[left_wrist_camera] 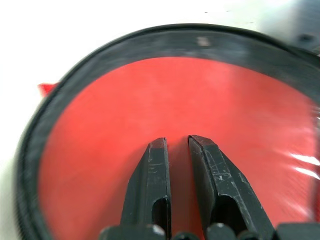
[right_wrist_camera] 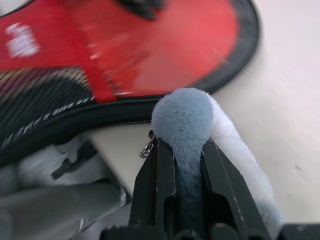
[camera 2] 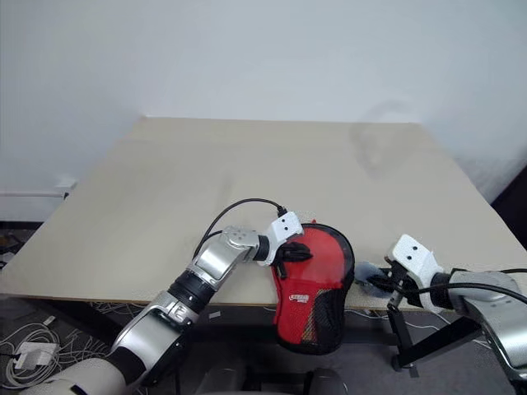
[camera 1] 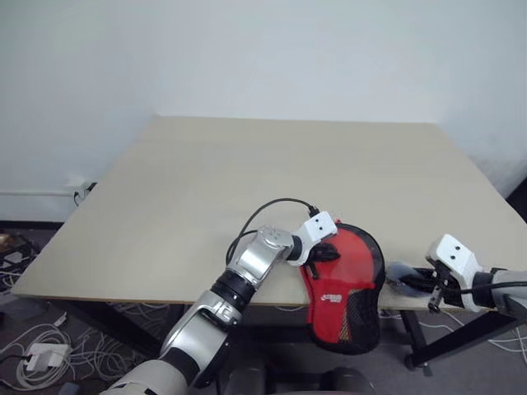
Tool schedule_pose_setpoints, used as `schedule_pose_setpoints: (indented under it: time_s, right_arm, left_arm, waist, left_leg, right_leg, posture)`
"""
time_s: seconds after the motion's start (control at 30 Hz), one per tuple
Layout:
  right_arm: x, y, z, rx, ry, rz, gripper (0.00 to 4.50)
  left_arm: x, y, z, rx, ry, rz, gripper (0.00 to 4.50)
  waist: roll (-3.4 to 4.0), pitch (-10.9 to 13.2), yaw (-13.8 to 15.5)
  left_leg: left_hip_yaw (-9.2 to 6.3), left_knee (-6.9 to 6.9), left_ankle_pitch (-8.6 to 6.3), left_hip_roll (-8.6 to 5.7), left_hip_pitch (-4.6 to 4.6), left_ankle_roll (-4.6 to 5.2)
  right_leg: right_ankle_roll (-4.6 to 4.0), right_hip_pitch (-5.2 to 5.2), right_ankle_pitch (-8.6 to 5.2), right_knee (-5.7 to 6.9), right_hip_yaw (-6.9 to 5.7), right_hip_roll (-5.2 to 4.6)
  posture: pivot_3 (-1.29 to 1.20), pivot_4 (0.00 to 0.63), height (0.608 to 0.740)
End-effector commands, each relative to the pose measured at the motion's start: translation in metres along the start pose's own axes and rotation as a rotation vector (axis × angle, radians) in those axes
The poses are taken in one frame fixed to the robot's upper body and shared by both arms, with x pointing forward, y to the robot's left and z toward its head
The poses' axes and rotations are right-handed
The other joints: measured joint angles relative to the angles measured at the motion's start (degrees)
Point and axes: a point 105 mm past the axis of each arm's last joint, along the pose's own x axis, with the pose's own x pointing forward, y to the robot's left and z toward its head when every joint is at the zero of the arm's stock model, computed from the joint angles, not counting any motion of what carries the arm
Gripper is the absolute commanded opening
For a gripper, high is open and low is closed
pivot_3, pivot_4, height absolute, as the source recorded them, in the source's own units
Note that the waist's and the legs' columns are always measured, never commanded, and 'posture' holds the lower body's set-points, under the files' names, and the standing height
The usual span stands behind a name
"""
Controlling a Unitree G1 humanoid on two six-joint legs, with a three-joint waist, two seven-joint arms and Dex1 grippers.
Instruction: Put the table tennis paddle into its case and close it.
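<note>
Case (camera 1: 346,288) overhanging the table (camera 1: 247,181) edge could slide off if left gripper (camera 1: 323,253), nearly closed atop it, slackens while right gripper (right_wrist_camera: 182,145) tugs its clamped fluffy zip pull (right_wrist_camera: 187,120).

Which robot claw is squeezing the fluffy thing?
The right gripper. Its black fingers are shut on a grey-blue fluffy zip pull beside the red and black paddle-shaped case. The left gripper presses on the case's clear red face instead.

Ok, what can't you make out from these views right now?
- Zip shut or not: the case rim runs off the right wrist view's edge and is too small in the head views.
- Handle of the paddle: covered by the case's dark lower half in the head views.
- Fluffy grey pull: the right claw covers its join.
</note>
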Motion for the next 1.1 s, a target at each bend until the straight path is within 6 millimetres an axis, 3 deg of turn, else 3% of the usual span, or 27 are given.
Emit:
schedule_pose_setpoints:
  time_s: [0.03,0.17,0.33,0.57,0.7,0.83,0.97,1.1]
  right_arm:
    - [-0.015,0.014,0.011,-0.089,-0.007,0.082,0.04]
    - [-0.008,0.021,-0.005,-0.112,0.069,0.117,0.04]
    - [0.013,-0.008,-0.008,-0.072,0.082,-0.034,0.03]
    - [0.029,-0.009,0.013,-0.034,-0.010,-0.059,0.02]
    - [0.033,-0.007,0.013,-0.030,-0.009,-0.060,0.02]
    - [0.035,-0.006,0.012,-0.032,-0.001,-0.067,0.02]
    - [0.034,-0.005,0.011,-0.033,0.006,-0.070,0.02]
    - [0.026,-0.007,0.008,-0.018,0.007,-0.074,0.02]
  left_arm:
    - [0.000,0.003,-0.051,-0.090,0.173,0.031,0.71]
    - [0.002,0.003,-0.050,-0.089,0.170,0.029,0.71]
    - [0.005,0.001,-0.042,-0.068,0.141,0.013,0.71]
    - [0.002,-0.012,0.024,-0.087,-0.062,-0.157,0.71]
    - [0.002,-0.025,0.044,-0.049,-0.098,-0.264,0.71]
    - [0.008,-0.027,0.030,0.079,0.015,-0.271,0.71]
    - [0.015,-0.008,0.001,0.148,0.191,-0.159,0.71]
    - [0.013,-0.007,-0.009,0.179,0.232,-0.183,0.71]
  waist:
    - [0.02,0.00,0.51]
    - [0.02,0.00,1.03]
    - [-0.19,0.01,0.66]
    - [-0.37,0.07,-0.96]
    - [-0.60,0.46,-2.26]
    - [-0.69,0.58,-2.67]
    - [-0.82,0.61,-2.54]
    - [-0.82,0.59,-2.61]
  left_leg:
    - [-0.01,0.00,-0.01,-0.04,0.00,0.01]
    - [-0.14,0.00,-0.07,-0.29,0.00,0.12]
    - [-0.18,0.06,-0.19,-0.61,0.03,0.33]
    - [-0.26,0.11,-0.19,-0.54,0.09,0.33]
    - [-0.27,0.11,-0.19,-0.53,0.04,0.32]
    - [-0.25,0.09,-0.23,-0.51,0.03,0.26]
    - [-0.25,0.09,-0.22,-0.48,0.05,0.26]
    - [-0.27,0.10,-0.23,-0.49,0.07,0.27]
  right_leg:
    - [0.03,0.01,-0.01,0.00,-0.02,-0.06]
    - [0.15,0.10,-0.09,-0.01,-0.13,-0.30]
    - [0.30,0.25,-0.16,-0.01,-0.37,-0.80]
    - [0.30,0.34,-0.15,-0.01,-0.57,-0.87]
    - [0.29,0.24,-0.13,0.03,-0.61,-0.86]
    - [0.27,0.15,-0.10,0.08,-0.60,-0.80]
    - [0.22,0.15,-0.07,0.10,-0.61,-0.78]
    - [0.23,0.20,-0.07,0.01,-0.63,-0.86]
  posture:
    - [0.00,0.000,0.724]
    - [0.00,0.000,0.724]
    - [0.00,0.000,0.724]
    - [0.00,0.000,0.724]
    - [0.00,0.000,0.724]
    - [0.00,0.000,0.724]
    - [0.00,0.000,0.724]
    - [0.00,0.000,0.724]
